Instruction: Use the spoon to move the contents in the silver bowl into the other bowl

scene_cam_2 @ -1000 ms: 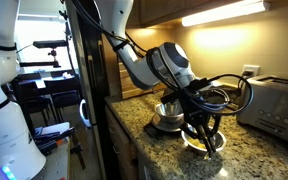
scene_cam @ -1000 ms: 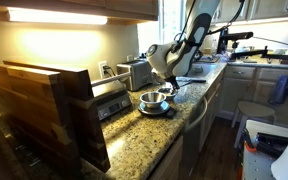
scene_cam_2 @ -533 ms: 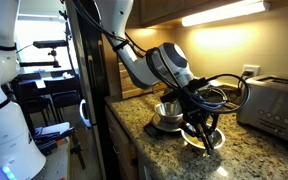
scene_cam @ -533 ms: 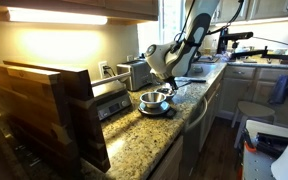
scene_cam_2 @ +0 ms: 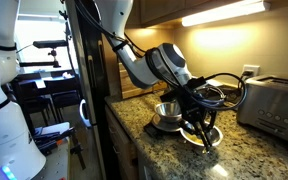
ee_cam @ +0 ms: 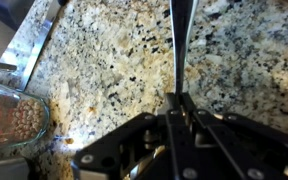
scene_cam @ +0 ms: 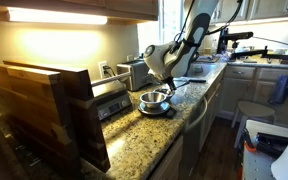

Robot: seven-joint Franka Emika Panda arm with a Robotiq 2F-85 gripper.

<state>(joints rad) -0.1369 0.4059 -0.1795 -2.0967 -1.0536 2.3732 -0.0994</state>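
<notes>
The silver bowl (scene_cam: pixel 154 98) (scene_cam_2: pixel 167 109) is a shiny steel bowl that stands on a dark base with a round steel top on the granite counter, in both exterior views. A clear glass bowl (scene_cam_2: pixel 203 137) (ee_cam: pixel 14 122) sits next to it and holds small tan beans. My gripper (ee_cam: pixel 180 112) (scene_cam_2: pixel 198 122) is shut on the spoon's dark handle (ee_cam: pixel 179 40), which runs away from the jaws over bare counter. The spoon's scoop end is out of view. In an exterior view the gripper (scene_cam: pixel 170 84) hovers just above and beside the two bowls.
A steel toaster (scene_cam: pixel 134 72) (scene_cam_2: pixel 276 105) stands at the wall behind the two bowls. Wooden cutting boards fill the near counter. The counter edge (scene_cam_2: pixel 134 128) drops off beside the two bowls. A sink area (scene_cam: pixel 199 72) lies further along.
The gripper with the spoon has shifted slightly toward the silver bowl. The two bowls have not moved.
</notes>
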